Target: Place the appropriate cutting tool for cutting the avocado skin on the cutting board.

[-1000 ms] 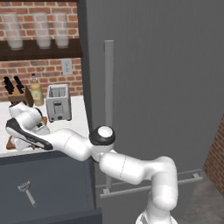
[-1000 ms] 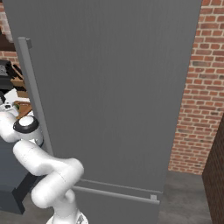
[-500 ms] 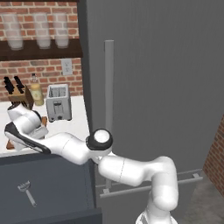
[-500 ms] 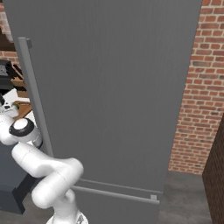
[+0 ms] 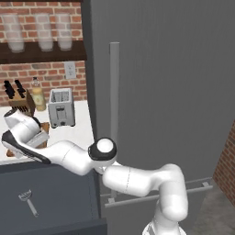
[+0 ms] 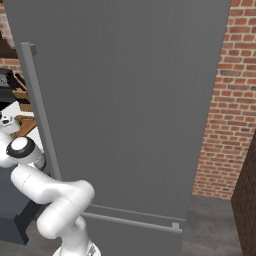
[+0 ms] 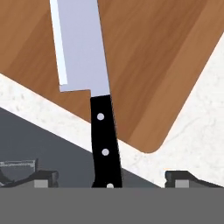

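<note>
**Knife down on the board, fingers standing wide**

Straight ahead of the end effector (image 7: 111, 179), in the hand view, we find the knife (image 7: 87, 83) lying between the two finger tips (image 7: 46, 178), which stand well apart on either side of its black handle and touch it nowhere that we can see. So we read the end effector as open, with nothing in its grip. The knife's long axis runs up the hand picture, across the line of sight, handle toward the hand and silver blade pointing away; the blade lies flat on the brown cutting board (image 7: 166, 65), while the handle reaches back over the board's edge, across the pale table (image 7: 192, 144) and the dark edge beyond it. We judge the placing done, and the coming move to be a straight retreat along the line of sight, clear of the handle. In the left base view the hand sits low at the table beside the toaster (image 5: 61, 108). We can read no brand, label or writing anywhere; the handle shows only three pale rivets.
</note>
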You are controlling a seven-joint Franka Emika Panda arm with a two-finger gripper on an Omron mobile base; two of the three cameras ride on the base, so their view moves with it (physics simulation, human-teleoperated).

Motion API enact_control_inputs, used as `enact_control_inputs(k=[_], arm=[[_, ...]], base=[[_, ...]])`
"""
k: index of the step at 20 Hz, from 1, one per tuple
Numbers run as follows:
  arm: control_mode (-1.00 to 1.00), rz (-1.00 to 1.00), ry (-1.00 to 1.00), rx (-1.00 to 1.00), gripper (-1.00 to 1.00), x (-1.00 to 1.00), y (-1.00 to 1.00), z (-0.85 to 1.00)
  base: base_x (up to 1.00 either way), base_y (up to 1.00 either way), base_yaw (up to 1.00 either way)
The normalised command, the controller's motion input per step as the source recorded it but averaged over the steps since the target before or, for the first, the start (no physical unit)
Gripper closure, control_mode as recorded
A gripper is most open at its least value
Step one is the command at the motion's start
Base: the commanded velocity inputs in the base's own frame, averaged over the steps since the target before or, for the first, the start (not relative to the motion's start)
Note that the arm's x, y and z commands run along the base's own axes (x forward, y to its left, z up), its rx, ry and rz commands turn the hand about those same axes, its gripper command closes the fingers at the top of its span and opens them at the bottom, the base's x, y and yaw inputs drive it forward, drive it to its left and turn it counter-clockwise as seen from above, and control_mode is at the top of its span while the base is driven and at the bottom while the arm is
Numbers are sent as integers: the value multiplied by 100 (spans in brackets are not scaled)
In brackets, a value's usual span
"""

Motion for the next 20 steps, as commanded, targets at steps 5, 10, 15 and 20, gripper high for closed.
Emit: enact_control_inputs(k=[5,10,15,20], arm=[[-100,0,-12,9,-100,-98,-33,42],[-100,-2,-6,15,-100,-100,-20,61],[-100,-7,-9,15,-100,-100,-61,20],[-100,-13,-13,20,-100,-100,-90,2]], base=[[0,0,0],[0,0,0],[0,0,0],[0,0,0]])
